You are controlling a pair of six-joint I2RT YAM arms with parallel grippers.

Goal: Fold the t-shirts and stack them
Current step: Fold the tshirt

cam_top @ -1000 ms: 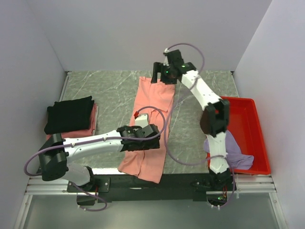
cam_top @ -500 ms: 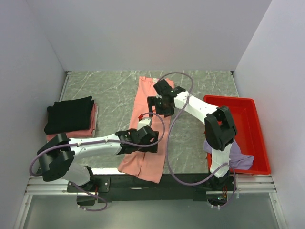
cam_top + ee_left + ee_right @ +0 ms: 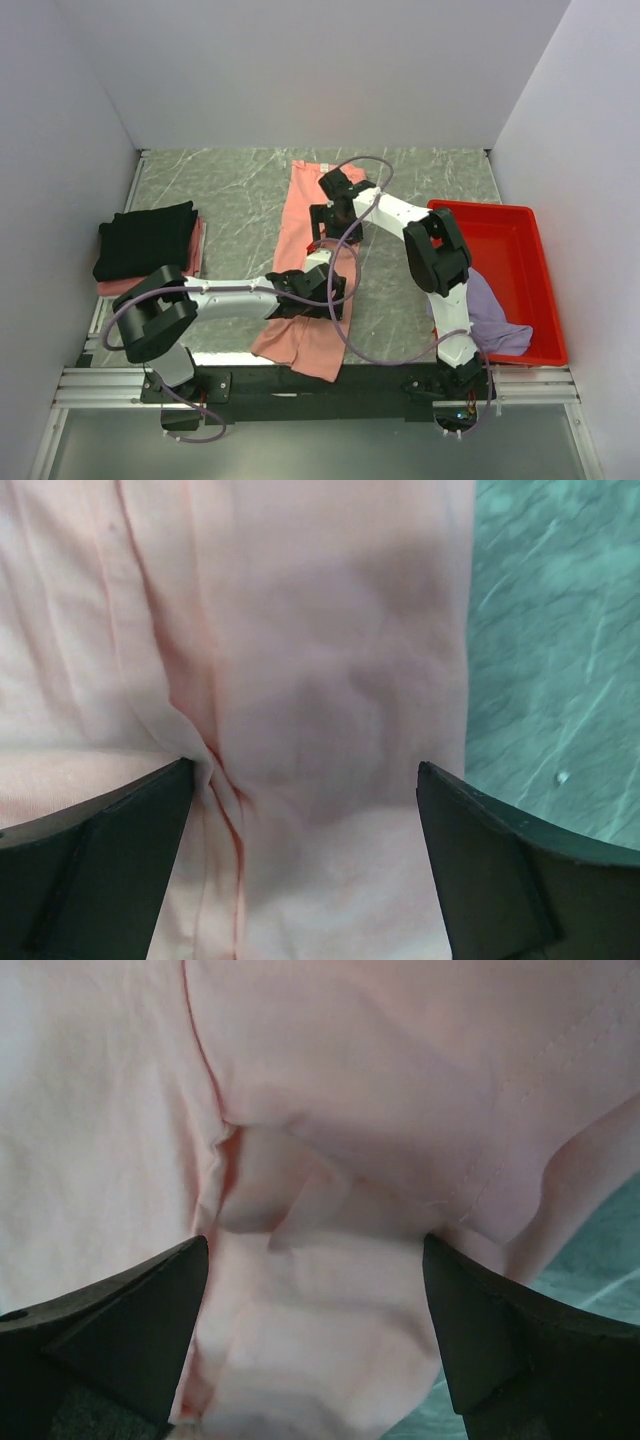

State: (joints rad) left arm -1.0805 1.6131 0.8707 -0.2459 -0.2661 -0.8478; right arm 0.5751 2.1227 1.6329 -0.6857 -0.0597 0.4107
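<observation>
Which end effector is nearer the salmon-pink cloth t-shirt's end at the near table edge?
Left. The left end effector is over the lower half of the salmon-pink cloth t-shirt, close to that end; the right end effector is over its middle, farther away.

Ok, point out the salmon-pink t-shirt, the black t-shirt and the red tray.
salmon-pink t-shirt (image 3: pixel 303 200): top view, bare cloth on its far half.
black t-shirt (image 3: pixel 145 240): top view, middle of the folded shirt.
red tray (image 3: pixel 512 265): top view, bare floor towards its far end.
</observation>
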